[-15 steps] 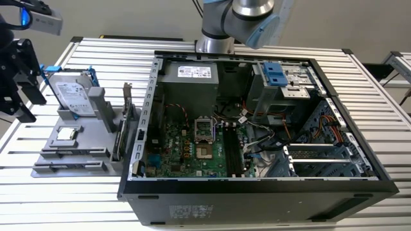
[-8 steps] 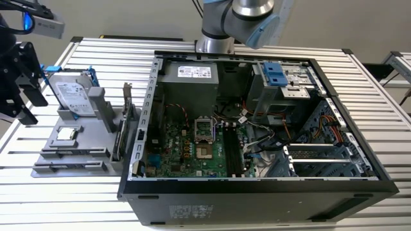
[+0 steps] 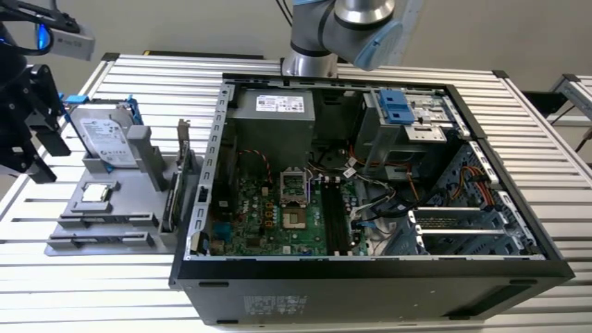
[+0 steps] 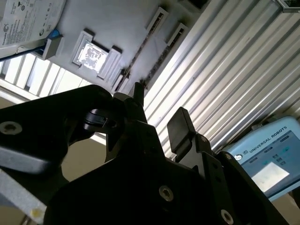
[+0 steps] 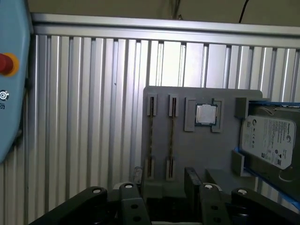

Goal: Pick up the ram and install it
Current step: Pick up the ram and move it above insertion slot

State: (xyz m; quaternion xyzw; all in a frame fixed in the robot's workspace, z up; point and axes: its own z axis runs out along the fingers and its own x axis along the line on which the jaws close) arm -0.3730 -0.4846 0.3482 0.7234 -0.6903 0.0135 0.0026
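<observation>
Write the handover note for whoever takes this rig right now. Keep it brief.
Gripper: open, holding nothing, near the grey holder and touching nothing.
Ram: standing on edge in the holder's slots, apparently two sticks side by side, next to the processor and the hard drive.
Done: nothing picked up yet.
Left: the pick and the install. The memory slots on the motherboard inside the computer case look unfilled.
</observation>
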